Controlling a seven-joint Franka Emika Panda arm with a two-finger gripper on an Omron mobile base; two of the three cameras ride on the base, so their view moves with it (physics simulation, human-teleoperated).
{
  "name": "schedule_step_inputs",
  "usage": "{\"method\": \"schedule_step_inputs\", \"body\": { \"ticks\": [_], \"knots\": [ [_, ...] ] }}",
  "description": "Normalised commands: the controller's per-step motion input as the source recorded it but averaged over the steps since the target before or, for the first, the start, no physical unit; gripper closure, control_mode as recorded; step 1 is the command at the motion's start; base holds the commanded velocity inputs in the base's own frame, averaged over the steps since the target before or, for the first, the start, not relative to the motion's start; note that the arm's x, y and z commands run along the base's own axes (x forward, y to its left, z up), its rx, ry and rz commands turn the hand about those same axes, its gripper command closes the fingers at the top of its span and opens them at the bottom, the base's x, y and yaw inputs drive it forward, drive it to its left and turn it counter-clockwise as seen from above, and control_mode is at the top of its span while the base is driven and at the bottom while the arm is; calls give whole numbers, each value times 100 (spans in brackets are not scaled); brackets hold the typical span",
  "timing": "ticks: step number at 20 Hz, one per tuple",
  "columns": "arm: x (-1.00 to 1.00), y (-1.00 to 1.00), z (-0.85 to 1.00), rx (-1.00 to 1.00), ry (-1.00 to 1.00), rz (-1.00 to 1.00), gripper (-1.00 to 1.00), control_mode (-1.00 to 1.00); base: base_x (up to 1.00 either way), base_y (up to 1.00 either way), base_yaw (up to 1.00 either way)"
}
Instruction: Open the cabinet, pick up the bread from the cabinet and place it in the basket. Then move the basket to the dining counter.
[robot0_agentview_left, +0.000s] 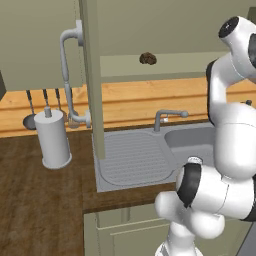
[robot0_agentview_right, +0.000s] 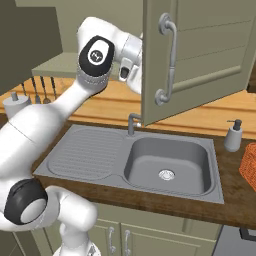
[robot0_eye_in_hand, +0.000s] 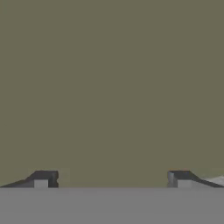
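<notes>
The bread (robot0_agentview_left: 147, 58) sits on the shelf inside the open cabinet (robot0_agentview_left: 93, 75), at about eleven o'clock from the sink (robot0_agentview_left: 135, 157). The swung-out door stands between bread and paper-towel roll (robot0_agentview_left: 52, 138) at nine o'clock. The gripper (robot0_eye_in_hand: 112, 179) has its fingers spread wide, holding nothing, facing a plain olive surface. The basket (robot0_agentview_right: 248, 165) shows at the right base view's three o'clock edge, beside a soap dispenser (robot0_agentview_right: 232, 135)

Both base views look forward and down from behind the arm, one from its left, one from its right. They share the steel sink (robot0_agentview_left: 135, 157), its tap (robot0_agentview_left: 167, 117), the wooden surface (robot0_agentview_left: 40, 210) and the open cabinet (robot0_agentview_right: 200, 55) door. The hand view sits very near a flat olive panel, straight ahead of the hand (robot0_eye_in_hand: 112, 179), whose finger tips (robot0_eye_in_hand: 43, 178) stand wide apart.
</notes>
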Motion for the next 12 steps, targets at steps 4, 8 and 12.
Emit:
{"method": "schedule_step_inputs", "body": {
  "ticks": [4,8,12],
  "knots": [
    [0,-83,-37,11,-22,-44,-100,-100,0,0,0],
    [1,-96,-39,9,-20,-44,-100,-100,0,0,0],
    [21,-40,-8,4,-26,-34,-100,-100,0,0,0]
  ]
}}
